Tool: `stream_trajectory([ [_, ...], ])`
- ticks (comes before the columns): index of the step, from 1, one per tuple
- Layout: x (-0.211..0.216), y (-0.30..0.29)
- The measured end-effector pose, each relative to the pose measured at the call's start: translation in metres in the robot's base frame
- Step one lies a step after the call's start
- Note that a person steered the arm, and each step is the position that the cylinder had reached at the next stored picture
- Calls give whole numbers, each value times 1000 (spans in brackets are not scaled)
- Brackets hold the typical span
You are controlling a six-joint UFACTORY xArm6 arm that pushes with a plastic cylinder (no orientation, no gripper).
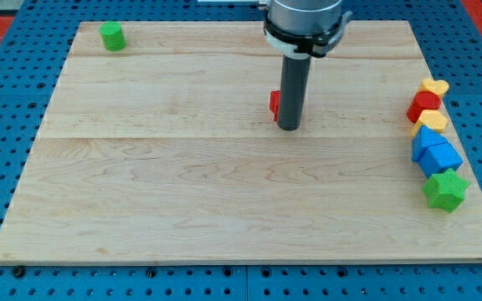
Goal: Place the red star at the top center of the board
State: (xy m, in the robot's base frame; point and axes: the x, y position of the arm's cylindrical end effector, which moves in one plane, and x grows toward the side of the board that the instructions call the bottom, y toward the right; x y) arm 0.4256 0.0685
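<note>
A red block [274, 104], mostly hidden behind the rod so its shape cannot be made out, lies on the wooden board [224, 184] a little above the board's middle. My tip [289, 127] rests on the board just right of and below this red block, touching or nearly touching it. The rod rises straight up to the arm at the view's top.
A green cylinder [112, 36] stands at the board's top left corner. At the right edge a column of blocks runs downward: yellow heart [434, 86], red block [423, 105], yellow block [432, 122], two blue blocks [435, 150], green star [446, 190].
</note>
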Motion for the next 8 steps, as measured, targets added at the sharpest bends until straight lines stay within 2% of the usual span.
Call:
stream_trajectory([
  [1,-16,7],
  [2,-66,-4],
  [3,-107,-25],
  [4,-129,-76],
  [5,-156,-96],
  [6,-109,-99],
  [7,-123,-137],
  [8,-148,-117],
])
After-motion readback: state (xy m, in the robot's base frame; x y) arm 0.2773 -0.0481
